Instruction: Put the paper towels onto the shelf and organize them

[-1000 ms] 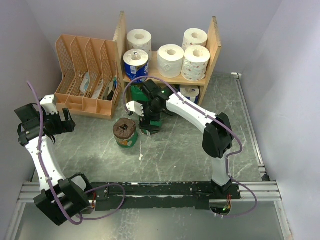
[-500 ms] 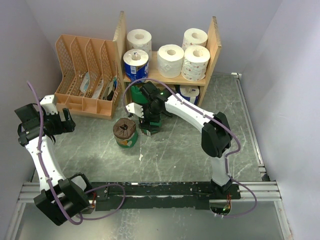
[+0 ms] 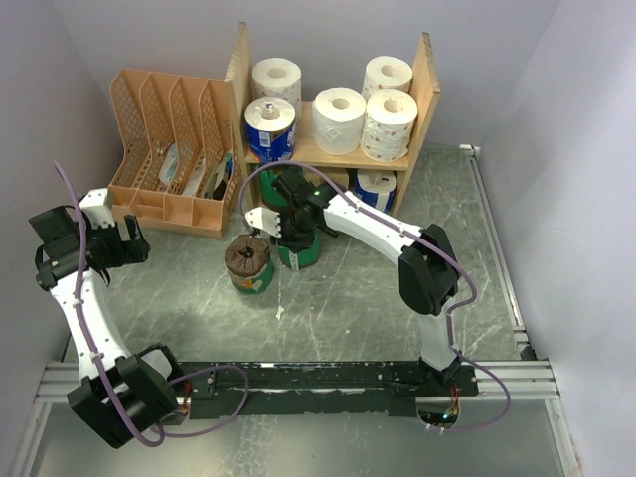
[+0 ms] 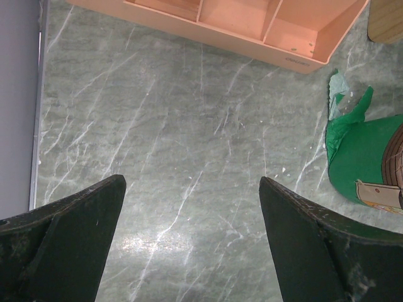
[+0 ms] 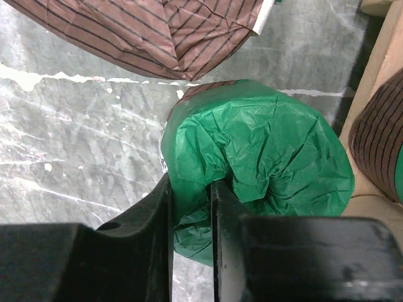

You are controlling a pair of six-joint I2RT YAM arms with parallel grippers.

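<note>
The wooden shelf (image 3: 427, 89) holds white paper towels (image 3: 339, 119) and a blue-wrapped one (image 3: 269, 127) on its upper tier; another roll (image 3: 376, 184) sits on the lower tier. On the table in front stands a green-wrapped roll (image 3: 302, 254) (image 5: 271, 157). My right gripper (image 3: 293, 234) (image 5: 191, 189) is shut on its wall, one finger in the centre hole and one outside. A brown-topped roll (image 3: 248, 261) (image 5: 157, 28) stands just left of it. My left gripper (image 3: 124, 243) (image 4: 192, 182) hangs open over bare table, nothing between its fingers.
A peach slotted file organizer (image 3: 169, 149) (image 4: 252, 25) stands left of the shelf. The green side of the brown-topped roll (image 4: 362, 163) shows at the right edge of the left wrist view. A brown striped roll (image 5: 381, 135) lies right beside the gripped one, by a wooden panel.
My right gripper has gone from open to shut on the green-wrapped roll's wall. The left arm has not moved.
</note>
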